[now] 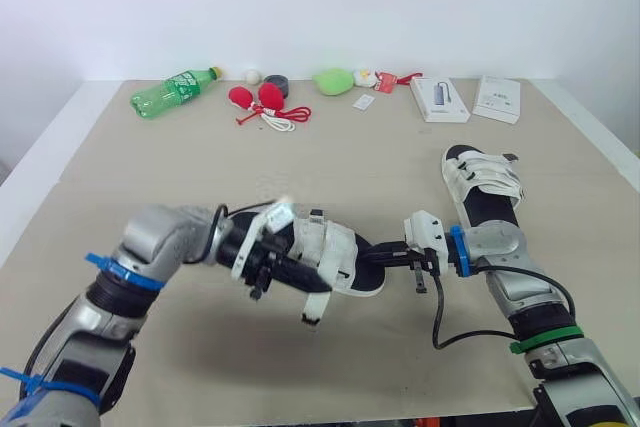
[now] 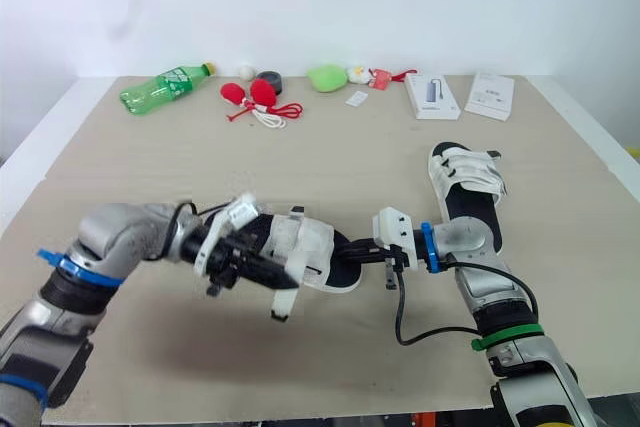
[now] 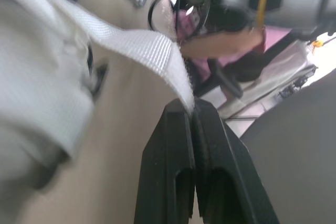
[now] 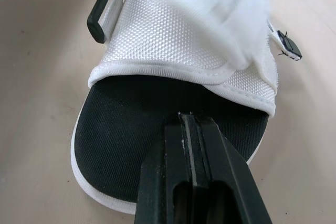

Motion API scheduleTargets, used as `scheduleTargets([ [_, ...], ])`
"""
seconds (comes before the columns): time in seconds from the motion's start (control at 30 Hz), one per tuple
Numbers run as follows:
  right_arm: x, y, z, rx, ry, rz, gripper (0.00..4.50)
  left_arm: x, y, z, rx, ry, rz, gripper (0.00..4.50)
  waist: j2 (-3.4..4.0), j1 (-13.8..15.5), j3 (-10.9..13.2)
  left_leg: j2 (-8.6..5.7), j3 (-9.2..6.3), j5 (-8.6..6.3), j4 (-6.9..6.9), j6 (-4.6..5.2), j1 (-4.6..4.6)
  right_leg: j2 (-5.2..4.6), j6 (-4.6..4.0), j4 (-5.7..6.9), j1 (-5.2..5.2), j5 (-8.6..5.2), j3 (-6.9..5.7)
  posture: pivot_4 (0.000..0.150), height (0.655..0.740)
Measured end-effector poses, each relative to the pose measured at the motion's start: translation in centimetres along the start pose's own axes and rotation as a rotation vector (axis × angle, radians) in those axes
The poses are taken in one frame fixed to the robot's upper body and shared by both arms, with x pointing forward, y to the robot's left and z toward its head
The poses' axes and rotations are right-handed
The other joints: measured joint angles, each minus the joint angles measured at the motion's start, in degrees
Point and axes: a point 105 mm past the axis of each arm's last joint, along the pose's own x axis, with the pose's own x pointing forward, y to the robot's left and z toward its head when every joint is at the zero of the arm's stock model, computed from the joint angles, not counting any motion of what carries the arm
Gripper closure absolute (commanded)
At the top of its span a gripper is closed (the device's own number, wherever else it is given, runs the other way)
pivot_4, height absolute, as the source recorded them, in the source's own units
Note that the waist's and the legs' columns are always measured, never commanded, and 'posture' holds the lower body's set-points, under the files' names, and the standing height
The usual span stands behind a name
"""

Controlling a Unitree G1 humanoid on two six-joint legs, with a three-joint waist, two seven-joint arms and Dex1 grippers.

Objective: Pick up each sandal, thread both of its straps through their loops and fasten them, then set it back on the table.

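Observation:
A white-strapped sandal with a black footbed [image 1: 340,252] lies near the middle of the table between both grippers. My left gripper [image 3: 192,109] is shut on one of its white straps [image 3: 131,45], at the sandal's near side [image 1: 268,269]. My right gripper [image 4: 190,121] is shut and rests on the black footbed [image 4: 131,124] at the sandal's right end [image 1: 388,259]. The held strap's black end [image 1: 312,315] hangs loose below the sandal. A second sandal [image 1: 483,182] lies on the table at the right, its straps across the top.
Along the table's far edge lie a green bottle [image 1: 172,92], red objects with a white cord [image 1: 262,102], a tape roll [image 1: 276,84], a green object [image 1: 333,80] and two white boxes [image 1: 439,99] [image 1: 497,98]. The table's near edge [image 1: 300,417] is close below the arms.

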Motion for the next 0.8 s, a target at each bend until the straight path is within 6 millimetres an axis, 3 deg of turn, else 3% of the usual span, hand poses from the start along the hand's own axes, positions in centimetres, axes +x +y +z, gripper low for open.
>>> scheduleTargets([
  [0.07,0.0,0.0,0.0,-0.002,0.0,0.001,4.5,-0.2,0.7,1.9,-0.005,-0.055,0.016,4.38,0.0,0.0,0.0,-0.01,0.0,0.0,-0.01,0.0,-0.02,0.01,0.02,-0.03,0.0,0.0,0.0,0.15,0.74],
  [0.17,0.1,0.0,0.1,-0.004,-0.001,0.003,4.5,0.2,1.6,2.9,-0.027,-0.084,0.031,4.38,0.0,0.0,0.0,-0.04,0.02,-0.02,-0.05,0.01,-0.03,0.0,0.28,-0.03,-0.01,0.08,0.04,0.15,0.74],
  [0.33,0.1,0.0,0.1,-0.006,0.0,0.004,4.5,0.7,2.8,3.1,-0.052,-0.089,0.054,4.38,0.0,0.0,0.0,-0.02,-0.05,-0.03,-0.09,0.01,-0.08,0.04,0.27,-0.03,-0.04,0.07,-0.01,0.15,0.74],
  [0.8,-0.1,0.2,0.0,-0.013,0.006,-0.01,4.5,2.3,2.5,2.4,-0.113,-0.029,0.028,4.38,0.0,-0.1,0.0,-0.04,-0.03,-0.03,-0.08,0.01,-0.08,0.0,0.3,-0.03,-0.04,0.08,0.03,0.15,0.74],
])
